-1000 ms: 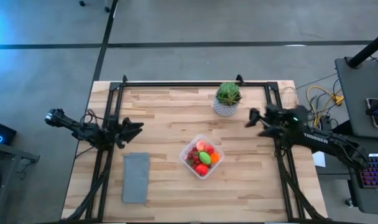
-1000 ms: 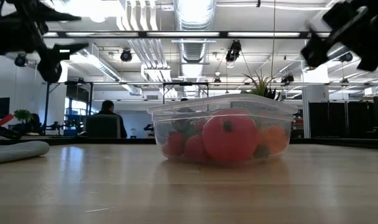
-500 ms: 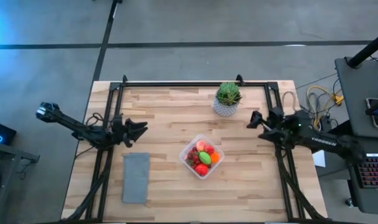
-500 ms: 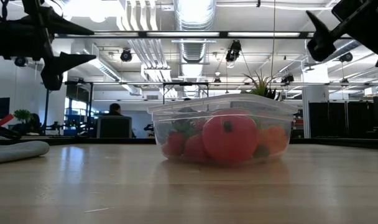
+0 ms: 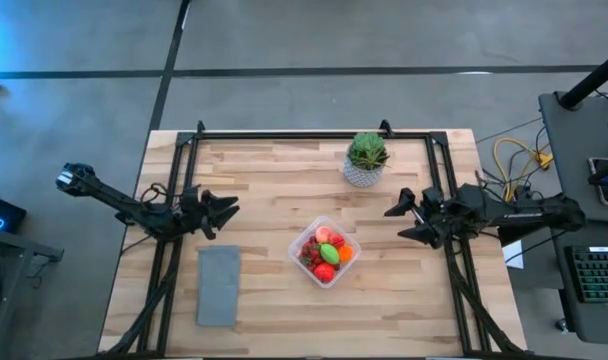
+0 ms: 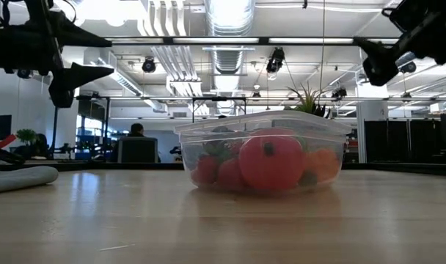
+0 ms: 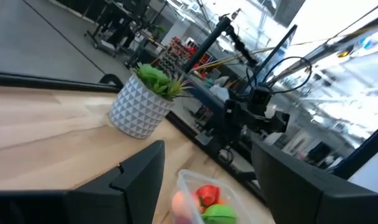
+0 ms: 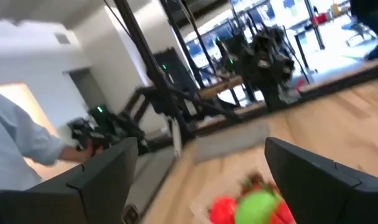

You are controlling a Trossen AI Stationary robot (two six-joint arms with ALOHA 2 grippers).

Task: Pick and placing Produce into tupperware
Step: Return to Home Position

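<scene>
The clear tupperware point(image 5: 324, 252) sits on its base mid-table, also seen in the low view point(image 6: 263, 125). It holds the produce point(image 5: 326, 253): red berries plus green, orange and pink pieces point(image 6: 271, 163). My left gripper point(image 5: 230, 208) hovers open above the table, left of the box, pointing at it point(image 7: 207, 149). My right gripper point(image 5: 395, 222) hovers open to the box's right point(image 8: 201, 143). Both wrist views show the produce point(image 7: 209, 194) point(image 8: 257, 202) ahead of the spread fingers.
A spiky plant in a white pot point(image 5: 366, 160) stands far of the box. A flat grey rectangle point(image 5: 218, 285) lies near the left arm. Black frame rails point(image 5: 314, 134) run along the far and side edges. A person point(image 6: 135, 143) sits in the room behind.
My right gripper has swung from beside the plant toward the table's near edge and turned, so it now points left at the box. My left gripper has edged slightly right toward the box. The box and produce have stayed put.
</scene>
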